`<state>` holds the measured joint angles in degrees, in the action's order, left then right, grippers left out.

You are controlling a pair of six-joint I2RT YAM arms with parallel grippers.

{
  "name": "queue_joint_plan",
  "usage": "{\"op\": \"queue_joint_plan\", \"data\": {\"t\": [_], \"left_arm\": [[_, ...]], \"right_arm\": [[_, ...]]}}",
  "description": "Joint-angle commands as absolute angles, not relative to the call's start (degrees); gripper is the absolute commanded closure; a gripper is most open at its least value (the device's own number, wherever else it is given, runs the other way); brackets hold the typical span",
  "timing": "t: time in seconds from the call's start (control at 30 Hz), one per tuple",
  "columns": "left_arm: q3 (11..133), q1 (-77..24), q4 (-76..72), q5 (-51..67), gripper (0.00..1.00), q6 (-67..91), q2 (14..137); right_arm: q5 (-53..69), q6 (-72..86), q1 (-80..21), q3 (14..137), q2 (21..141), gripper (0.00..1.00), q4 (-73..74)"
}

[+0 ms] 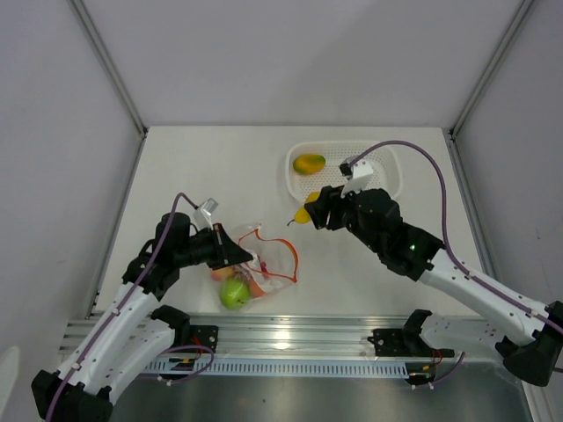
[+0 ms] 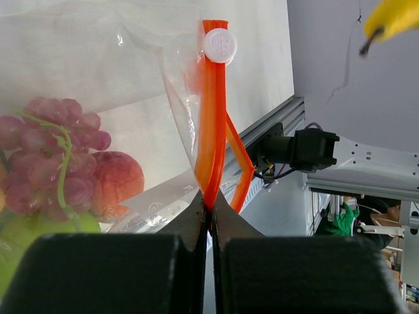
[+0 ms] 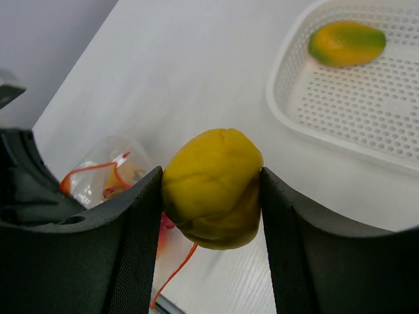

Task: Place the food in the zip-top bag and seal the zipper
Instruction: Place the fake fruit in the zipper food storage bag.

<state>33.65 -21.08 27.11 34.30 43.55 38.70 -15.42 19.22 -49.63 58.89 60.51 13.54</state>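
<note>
Top, left-wrist and right-wrist views of a two-arm bagging station. The left gripper (image 2: 211, 208) is clamped on the zipper (image 2: 213, 118), pinching the lower end of the red-orange strip between its closed fingertips; a white round tab (image 2: 220, 46) sits at the strip's far end. The zip-top bag (image 1: 268, 264) lies on the white table (image 1: 211, 167) in front of the left arm, its mouth spread into an open loop facing the right arm. Inside the bag, the green apple (image 1: 234, 294) lies nearest the arm bases, with the dark red grape bunch (image 2: 52, 157) and the orange peach (image 2: 118, 180) touching one another beside it. The right gripper (image 3: 211, 196) grasps a yellow piece (image 3: 209, 170) squarely between its two fingers, holding it off the table between the bag and the white perforated basket (image 1: 392, 180). The orange-yellow mango (image 1: 309, 163) lies alone in the basket, at its left end in the top view, well apart from the bag.
</note>
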Motion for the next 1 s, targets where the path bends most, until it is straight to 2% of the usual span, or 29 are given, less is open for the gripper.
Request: {"op": "queue_joint_plan", "data": {"t": [0.0,0.23,0.67,0.8,0.97], "left_arm": [[35.77,-20.57,24.96,35.42,0.99,43.15,39.11],[36.56,-20.57,24.61,35.6,1.0,43.68,39.55],[38.93,-20.57,26.46,35.77,0.99,44.38,37.79],[39.99,-20.57,26.72,35.86,0.99,44.38,37.88],[40.25,-20.57,26.89,35.95,0.99,44.38,37.88]], "right_arm": [[-16.79,16.0,-55.17,56.78,58.28,0.71,11.95],[-16.17,15.64,-61.43,56.25,61.96,0.7,11.07],[-10.65,17.22,-62.67,59.59,75.49,0.66,5.89],[-6.51,18.28,-62.75,61.34,78.57,0.58,4.84],[-2.38,20.3,-62.84,62.75,80.42,0.32,3.96]]}}
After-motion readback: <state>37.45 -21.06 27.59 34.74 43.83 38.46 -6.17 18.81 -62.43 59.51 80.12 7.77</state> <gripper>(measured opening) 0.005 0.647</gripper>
